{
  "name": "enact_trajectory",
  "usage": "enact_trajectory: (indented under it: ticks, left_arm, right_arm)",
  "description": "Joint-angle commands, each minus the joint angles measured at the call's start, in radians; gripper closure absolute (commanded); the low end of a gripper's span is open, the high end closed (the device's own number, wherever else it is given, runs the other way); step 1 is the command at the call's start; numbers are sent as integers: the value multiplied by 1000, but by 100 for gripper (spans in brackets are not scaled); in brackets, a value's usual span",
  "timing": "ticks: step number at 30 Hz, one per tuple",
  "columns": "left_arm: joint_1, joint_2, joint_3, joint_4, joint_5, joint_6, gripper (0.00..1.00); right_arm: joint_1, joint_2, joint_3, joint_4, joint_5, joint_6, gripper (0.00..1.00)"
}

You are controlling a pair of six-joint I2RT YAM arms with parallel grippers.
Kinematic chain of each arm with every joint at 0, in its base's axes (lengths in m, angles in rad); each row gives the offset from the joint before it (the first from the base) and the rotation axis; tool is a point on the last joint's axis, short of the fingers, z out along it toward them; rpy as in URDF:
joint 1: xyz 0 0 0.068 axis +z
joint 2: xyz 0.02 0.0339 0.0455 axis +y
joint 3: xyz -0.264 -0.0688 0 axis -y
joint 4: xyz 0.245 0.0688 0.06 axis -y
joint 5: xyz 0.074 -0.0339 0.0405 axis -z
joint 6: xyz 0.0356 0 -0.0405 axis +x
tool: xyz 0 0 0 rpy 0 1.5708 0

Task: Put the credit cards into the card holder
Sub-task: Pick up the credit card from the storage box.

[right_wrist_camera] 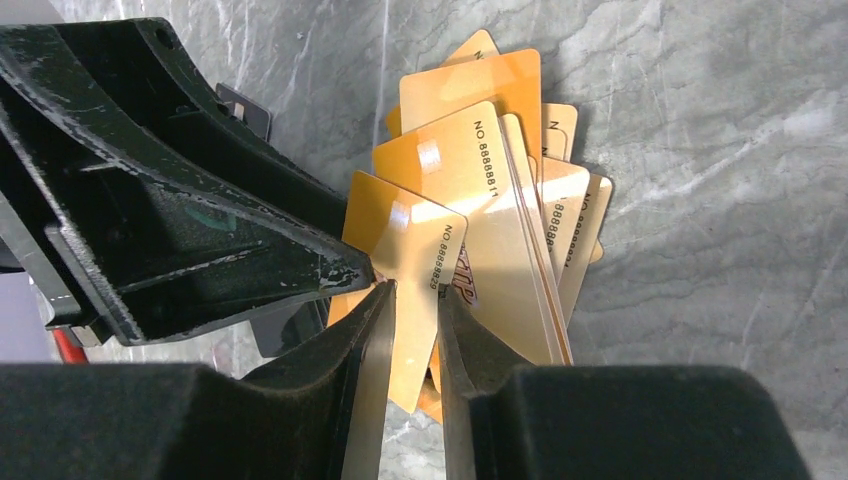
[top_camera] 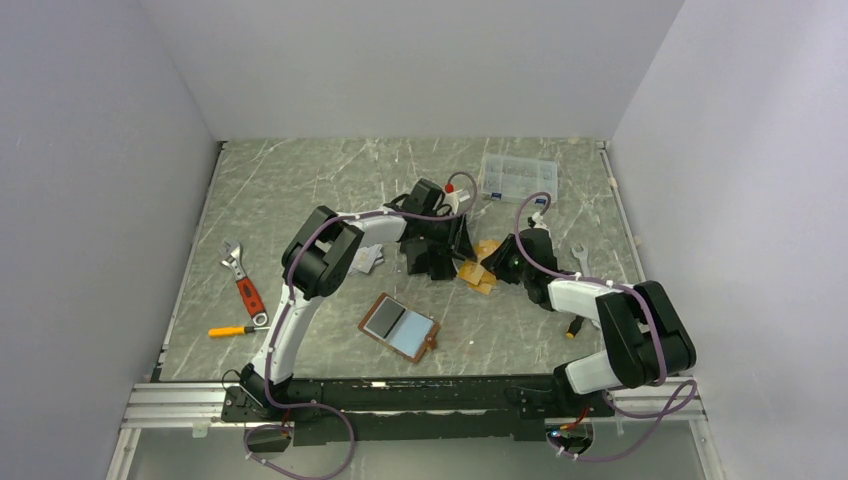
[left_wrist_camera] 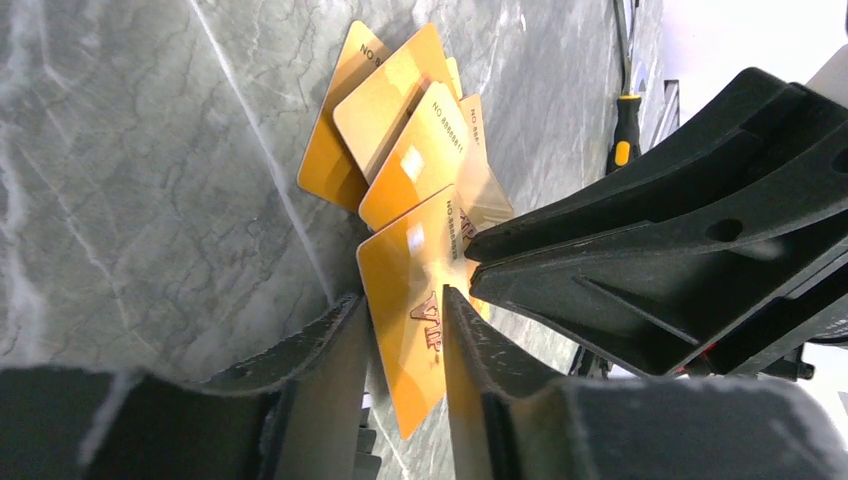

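Observation:
A loose pile of orange-gold credit cards (top_camera: 484, 275) lies right of centre, fanned out (left_wrist_camera: 400, 120) (right_wrist_camera: 510, 170). One orange card (left_wrist_camera: 405, 290) (right_wrist_camera: 405, 240) is tilted up off the pile. My right gripper (right_wrist_camera: 417, 290) (top_camera: 488, 268) is part open around its numbered edge. My left gripper (left_wrist_camera: 402, 300) (top_camera: 458, 262) faces it, jaws a little apart around the card's other end. The brown card holder (top_camera: 400, 327) lies open at front centre. Silver-grey cards (top_camera: 367, 260) lie by the left arm. The black cards are hidden.
A clear compartment box (top_camera: 517, 178) stands at the back right. A red-handled wrench (top_camera: 243, 283) and a yellow screwdriver (top_camera: 233, 330) lie at the left. A spanner (top_camera: 580, 260) and another screwdriver (left_wrist_camera: 624, 130) lie at the right.

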Motion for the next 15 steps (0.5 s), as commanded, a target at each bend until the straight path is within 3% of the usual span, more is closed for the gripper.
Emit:
enact_trajectory:
  ticks: [1, 5, 10, 13, 15]
  left_arm:
    - [3, -11, -17, -23, -13, -2, 66]
    - [15, -21, -25, -23, -8, 2, 77]
    - [45, -38, -22, -33, 20, 4, 100]
    - [66, -52, -25, -18, 53, -14, 100]
    - [78, -59, -22, -8, 92, -34, 100]
  right_arm:
    - [8, 25, -21, -4, -11, 10, 75]
    - [3, 22, -21, -18, -8, 8, 74]
    - [-8, 17, -43, -11, -9, 17, 74]
    - [-22, 6, -50, -15, -19, 18, 73]
    - [-38, -11, -55, -7, -41, 18, 66]
